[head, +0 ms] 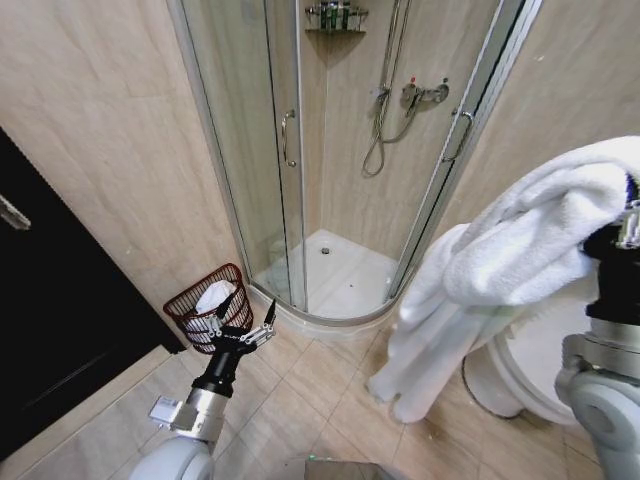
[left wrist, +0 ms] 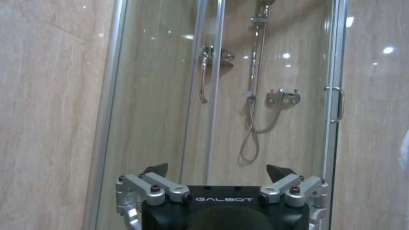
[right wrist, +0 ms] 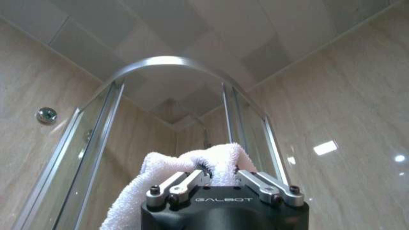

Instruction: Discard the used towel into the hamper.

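Head view: right gripper point(right wrist: 221, 178) clamped on white towel point(head: 520, 250); carry it leftward over hamper point(head: 208, 305), just beyond left gripper point(head: 243, 325), fingers apart.

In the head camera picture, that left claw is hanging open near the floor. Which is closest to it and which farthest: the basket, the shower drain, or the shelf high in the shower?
From the open left claw:
1. The hamper, just beside it on the floor by the wall.
2. The shower drain, in the white tray behind the glass.
3. The shower shelf, high in the stall's back corner.
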{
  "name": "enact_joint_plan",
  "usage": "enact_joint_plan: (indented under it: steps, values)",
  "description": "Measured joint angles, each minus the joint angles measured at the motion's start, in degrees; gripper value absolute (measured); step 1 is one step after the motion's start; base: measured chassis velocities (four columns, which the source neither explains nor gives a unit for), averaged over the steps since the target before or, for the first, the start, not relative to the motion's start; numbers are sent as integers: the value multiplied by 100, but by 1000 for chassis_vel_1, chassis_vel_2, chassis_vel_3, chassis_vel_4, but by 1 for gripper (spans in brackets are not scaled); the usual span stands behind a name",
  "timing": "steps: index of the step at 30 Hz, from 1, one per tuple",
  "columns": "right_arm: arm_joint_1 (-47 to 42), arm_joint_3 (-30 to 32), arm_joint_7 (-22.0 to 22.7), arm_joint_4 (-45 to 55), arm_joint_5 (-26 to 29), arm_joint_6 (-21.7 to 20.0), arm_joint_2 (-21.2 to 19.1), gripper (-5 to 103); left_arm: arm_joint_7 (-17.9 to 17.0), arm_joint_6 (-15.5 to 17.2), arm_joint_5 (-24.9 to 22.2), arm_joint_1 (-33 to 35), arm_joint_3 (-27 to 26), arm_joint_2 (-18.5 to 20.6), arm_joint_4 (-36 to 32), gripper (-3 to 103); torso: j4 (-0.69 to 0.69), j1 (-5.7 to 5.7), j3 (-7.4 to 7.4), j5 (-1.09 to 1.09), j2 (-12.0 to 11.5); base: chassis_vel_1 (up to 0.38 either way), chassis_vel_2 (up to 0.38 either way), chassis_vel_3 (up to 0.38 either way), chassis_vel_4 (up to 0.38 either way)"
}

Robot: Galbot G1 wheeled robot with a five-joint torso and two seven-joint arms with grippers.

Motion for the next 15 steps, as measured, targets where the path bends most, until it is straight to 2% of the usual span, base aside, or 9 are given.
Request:
enact_joint_plan:
  steps: [15]
  values:
    - [99, 130, -46, -2, 74, 5, -127, 10, 0, 0, 0, 0, 0, 0, 0, 100, 0, 163, 213, 0, 376, 0, 0, 0, 0]
